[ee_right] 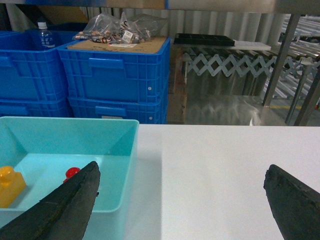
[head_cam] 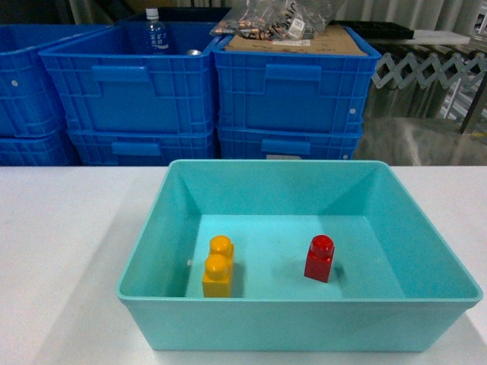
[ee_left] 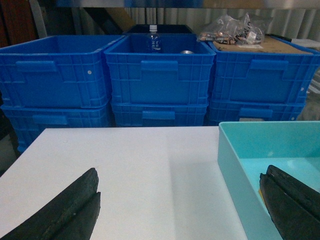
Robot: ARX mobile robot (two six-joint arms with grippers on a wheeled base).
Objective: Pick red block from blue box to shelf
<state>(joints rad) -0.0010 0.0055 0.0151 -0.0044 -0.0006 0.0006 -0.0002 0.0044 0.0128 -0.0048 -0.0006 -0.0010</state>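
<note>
The red block (head_cam: 319,258) stands upright on the floor of the blue box (head_cam: 304,169), right of centre. In the right wrist view the red block (ee_right: 72,172) peeks out beside my left finger. My right gripper (ee_right: 182,170) is open over the white table, just right of the blue box (ee_right: 131,150), with nothing between its fingers. My left gripper (ee_left: 179,175) is open too and empty; it is held high over the white table, left of the blue box (ee_left: 235,165). Neither gripper shows in the head view. A shiny upright of the steel shelf (ee_right: 278,65) rises behind the table at the right.
A yellow two-stud brick (head_cam: 218,266) sits in the box left of the red one. Stacked dark blue crates (head_cam: 129,91) line the back, holding a water bottle (head_cam: 155,32) and bagged parts (head_cam: 278,19). A folding lattice barrier (ee_right: 225,65) stands far right.
</note>
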